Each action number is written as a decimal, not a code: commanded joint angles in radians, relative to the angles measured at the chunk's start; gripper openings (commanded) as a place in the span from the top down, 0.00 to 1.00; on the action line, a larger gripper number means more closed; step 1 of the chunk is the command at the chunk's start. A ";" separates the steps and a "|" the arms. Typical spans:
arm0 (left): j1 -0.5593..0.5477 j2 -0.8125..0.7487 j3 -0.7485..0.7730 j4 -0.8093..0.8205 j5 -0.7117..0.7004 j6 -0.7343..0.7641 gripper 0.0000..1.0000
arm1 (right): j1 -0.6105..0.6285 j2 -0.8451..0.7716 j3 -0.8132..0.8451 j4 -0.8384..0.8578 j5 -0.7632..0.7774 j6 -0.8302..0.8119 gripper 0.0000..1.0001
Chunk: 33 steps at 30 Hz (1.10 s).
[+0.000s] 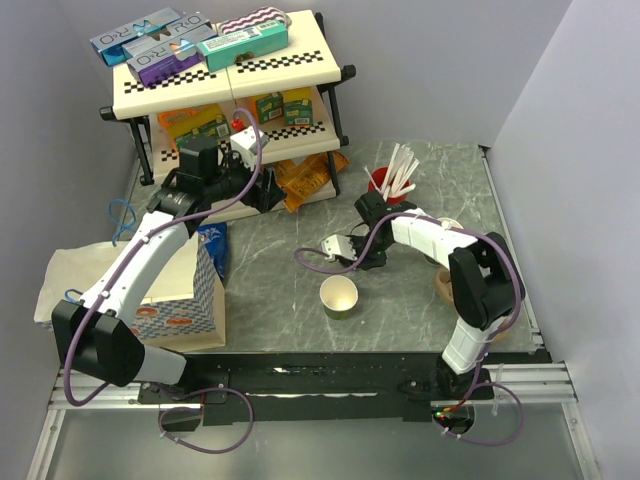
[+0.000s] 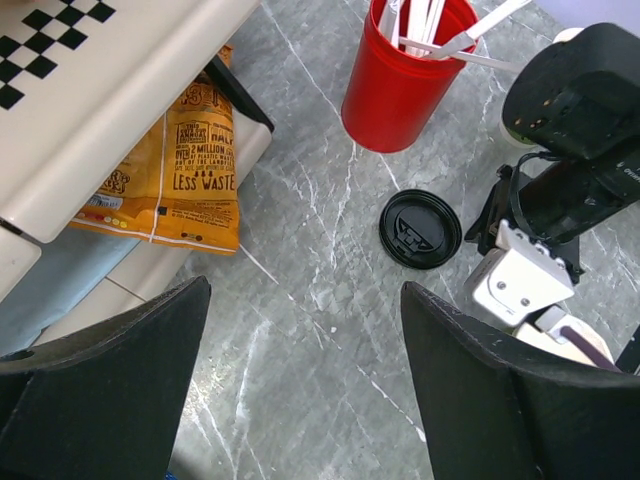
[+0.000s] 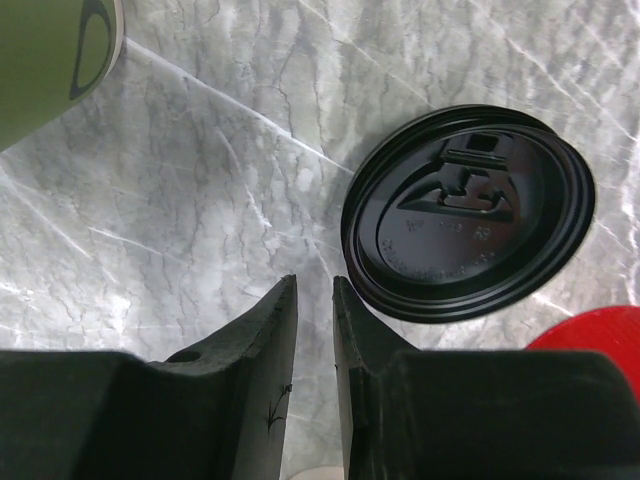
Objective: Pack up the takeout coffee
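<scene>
The right gripper (image 3: 315, 292), fingers (image 3: 240, 390) drawn almost together on nothing, hovers just beside the black lid (image 3: 468, 212) lying flat on the table (image 3: 200, 200), the green cup (image 1: 339, 297) standing uncovered nearby, while the left gripper (image 2: 305, 380) hangs spread wide near the shelf (image 2: 90, 90)

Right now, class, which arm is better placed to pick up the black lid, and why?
The right. Its gripper hovers just beside the black lid, with the green cup close by. The left gripper sits open back by the shelf, farther from the lid.
</scene>
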 commanded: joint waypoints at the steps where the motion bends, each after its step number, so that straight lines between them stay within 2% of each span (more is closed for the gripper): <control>1: -0.004 0.007 0.040 0.032 0.017 -0.002 0.17 | -0.008 0.015 0.029 0.017 -0.011 -0.033 0.72; 15: -0.004 0.013 0.030 0.040 0.020 -0.008 0.17 | -0.008 0.047 0.055 0.029 -0.008 -0.032 0.78; 17: -0.004 0.012 0.031 0.035 0.018 -0.005 0.16 | -0.006 0.046 0.058 0.023 -0.010 -0.033 0.80; 21: -0.004 0.012 0.031 0.034 0.014 -0.002 0.16 | -0.008 0.032 0.055 0.014 -0.014 -0.047 0.95; 24: -0.004 0.013 0.028 0.038 0.017 -0.005 0.16 | -0.008 0.021 0.058 -0.002 -0.025 -0.052 1.00; 31: -0.004 0.018 0.031 0.041 0.018 -0.008 0.16 | -0.010 -0.011 0.072 -0.022 -0.039 -0.067 1.00; 33: -0.004 0.022 0.033 0.043 0.023 -0.011 0.16 | -0.010 -0.022 0.067 0.004 -0.039 -0.064 0.86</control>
